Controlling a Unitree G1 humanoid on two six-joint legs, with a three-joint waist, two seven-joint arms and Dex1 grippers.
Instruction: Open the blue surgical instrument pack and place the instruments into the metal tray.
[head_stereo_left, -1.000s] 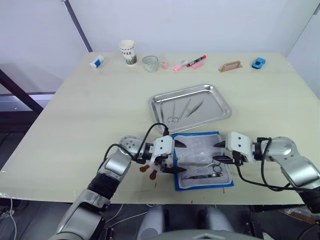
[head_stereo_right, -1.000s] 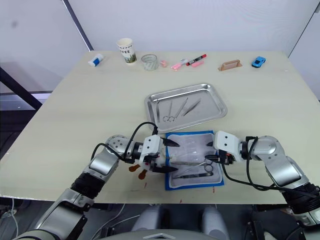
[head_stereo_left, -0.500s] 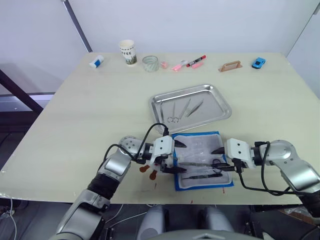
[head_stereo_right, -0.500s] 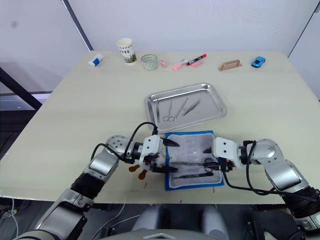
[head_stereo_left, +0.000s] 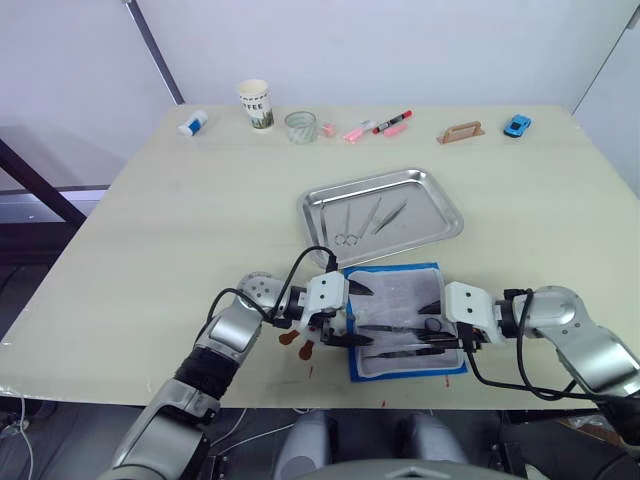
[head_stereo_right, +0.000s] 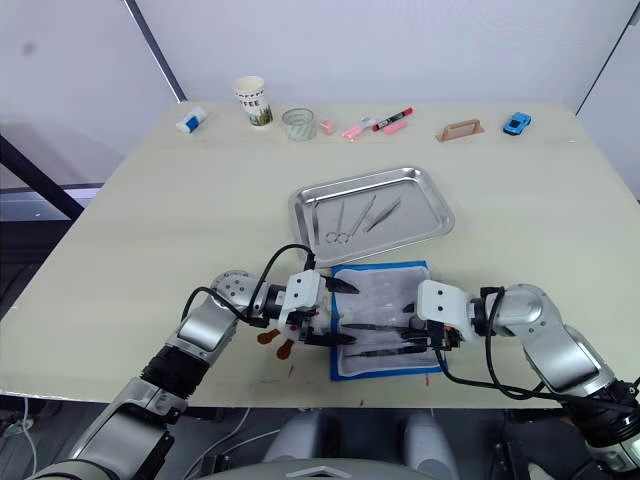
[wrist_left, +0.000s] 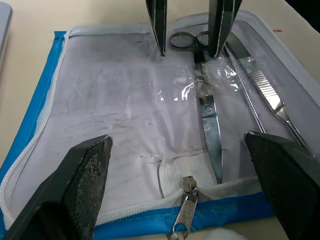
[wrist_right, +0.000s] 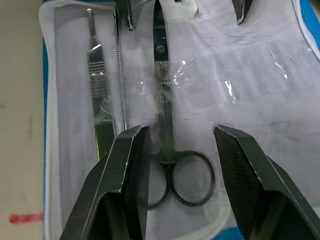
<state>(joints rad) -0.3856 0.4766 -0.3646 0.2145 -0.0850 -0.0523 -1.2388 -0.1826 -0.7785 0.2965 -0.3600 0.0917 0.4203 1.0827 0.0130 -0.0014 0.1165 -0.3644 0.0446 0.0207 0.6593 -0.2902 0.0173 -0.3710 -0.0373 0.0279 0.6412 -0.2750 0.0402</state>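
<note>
Blue surgical instrument pack (head_stereo_left: 405, 320) lies open near the tabletop (head_stereo_left: 180, 220) front edge, left claw (head_stereo_left: 352, 313) spread wide at its left edge, right claw (wrist_right: 176, 150) spread, straddling ring handles of scissors (wrist_right: 167, 145) still in the pack, not pinching. Two more instruments (wrist_right: 97, 95) lie beside the scissors. Farther back, metal tray (head_stereo_left: 440, 200) holds four instruments (head_stereo_left: 368, 218).

Glossy steel tray (head_stereo_left: 447, 221), clear plastic pack lining (wrist_left: 125, 115) (crinkled), shiny scissors (wrist_right: 167, 125).
</note>
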